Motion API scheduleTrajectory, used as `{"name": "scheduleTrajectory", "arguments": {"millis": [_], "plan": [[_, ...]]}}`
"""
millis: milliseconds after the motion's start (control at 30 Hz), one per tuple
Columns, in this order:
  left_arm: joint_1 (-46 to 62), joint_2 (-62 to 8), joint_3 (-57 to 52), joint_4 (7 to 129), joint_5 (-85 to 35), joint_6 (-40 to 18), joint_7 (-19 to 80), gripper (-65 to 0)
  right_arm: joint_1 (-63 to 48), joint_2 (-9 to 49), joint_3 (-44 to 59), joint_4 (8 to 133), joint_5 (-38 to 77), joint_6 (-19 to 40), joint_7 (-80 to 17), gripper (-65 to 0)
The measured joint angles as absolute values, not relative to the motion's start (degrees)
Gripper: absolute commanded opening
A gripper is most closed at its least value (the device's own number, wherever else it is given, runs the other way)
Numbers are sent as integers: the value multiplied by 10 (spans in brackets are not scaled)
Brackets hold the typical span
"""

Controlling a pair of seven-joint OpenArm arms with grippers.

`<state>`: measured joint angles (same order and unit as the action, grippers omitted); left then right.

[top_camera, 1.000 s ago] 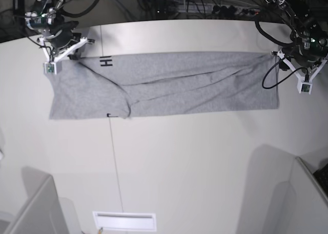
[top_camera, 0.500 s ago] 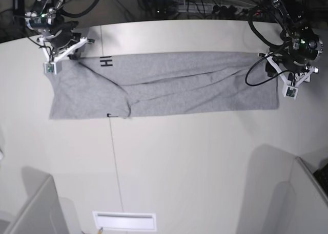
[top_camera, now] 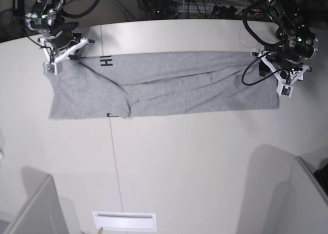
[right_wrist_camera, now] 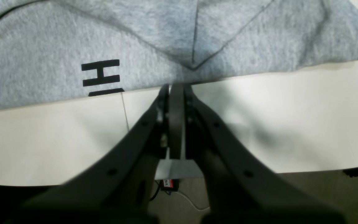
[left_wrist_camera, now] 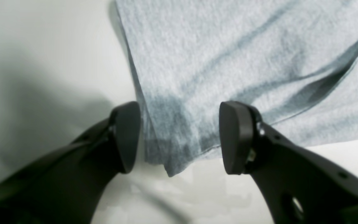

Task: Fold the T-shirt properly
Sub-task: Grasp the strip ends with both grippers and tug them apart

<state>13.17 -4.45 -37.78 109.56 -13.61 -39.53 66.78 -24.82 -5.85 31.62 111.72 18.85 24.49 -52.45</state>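
Observation:
The grey T-shirt (top_camera: 179, 85) lies as a long creased strip across the white table, with black lettering (top_camera: 106, 61) showing near its left end. My right gripper (top_camera: 76, 57) is at the shirt's far left corner. In the right wrist view, that right gripper (right_wrist_camera: 174, 88) is shut, empty, hovering by the T-shirt's (right_wrist_camera: 197, 31) edge beside the letters (right_wrist_camera: 101, 76). My left gripper (top_camera: 267, 61) hovers over the shirt's right end. In the left wrist view, that left gripper (left_wrist_camera: 179, 137) is open, and a corner of the T-shirt (left_wrist_camera: 228, 56) lies between its fingers.
A thin seam (top_camera: 115, 162) runs down the table (top_camera: 195, 167) from the shirt's front edge. A white slotted plate (top_camera: 124, 221) sits at the front edge. Grey panels stand at the front left (top_camera: 36, 208) and front right (top_camera: 302, 193). Cables (top_camera: 205, 8) crowd behind the table.
My left arm has swung inward and back, from beyond the shirt's right end to over its far right corner. The right arm and the shirt have stayed put.

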Motion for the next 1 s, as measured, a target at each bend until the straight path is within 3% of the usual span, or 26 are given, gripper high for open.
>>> {"name": "scheduleTrajectory", "arguments": {"millis": [1000], "plan": [[135, -39, -378, 1055, -136, -395, 668, -262, -228, -55, 251, 1117, 186, 245, -526, -650]]}}
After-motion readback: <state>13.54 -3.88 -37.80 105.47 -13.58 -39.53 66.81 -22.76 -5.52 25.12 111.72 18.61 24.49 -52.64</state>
